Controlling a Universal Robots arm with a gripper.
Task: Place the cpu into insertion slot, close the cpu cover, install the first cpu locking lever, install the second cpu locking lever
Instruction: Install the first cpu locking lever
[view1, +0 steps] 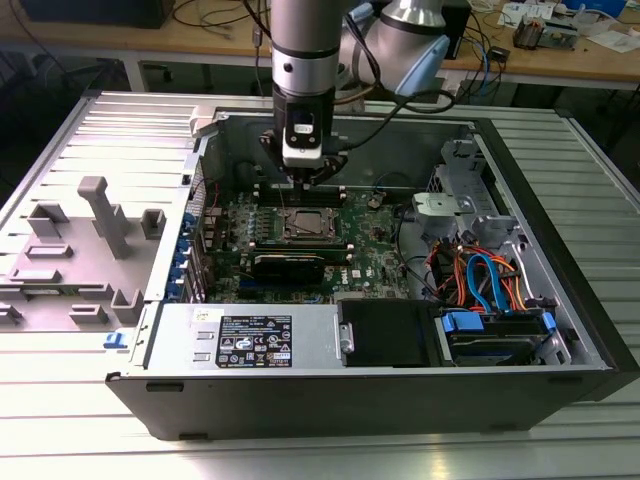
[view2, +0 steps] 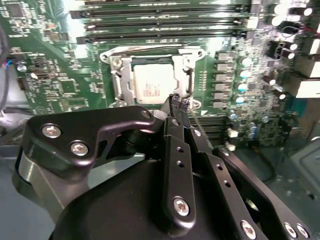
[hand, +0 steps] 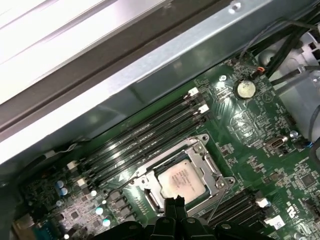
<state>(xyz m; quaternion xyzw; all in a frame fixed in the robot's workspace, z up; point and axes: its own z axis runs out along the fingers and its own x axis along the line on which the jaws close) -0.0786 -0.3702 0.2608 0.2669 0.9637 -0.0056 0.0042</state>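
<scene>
The end effector (view2: 180, 102) hangs over the green board (view1: 375, 250) inside the open computer case (view1: 520, 380), which lies on the desk (view1: 600, 170). Its two fingertips (view2: 175, 100) are pressed almost together, just above the corner of the socket (view1: 285, 228). A thin wire lever (view2: 195, 122) runs right beside them. The tips do not pinch it; whether they touch it cannot be told.

One chip (view2: 152, 85) lies flat in the socket, grey top up, near the middle of the board. One silver cover (view2: 121, 85) lies down around it, and the chip shows through its window.

In the second wrist view the black body of the end effector hides the near part of the board and one corner of the socket. In the first wrist view the fingertips (hand: 172, 202) cover the socket's near edge, and the rest of the end effector is cut off by the picture's edge.

Four long black slots (hand: 145, 137) lie side by side along one side of the socket.
</scene>
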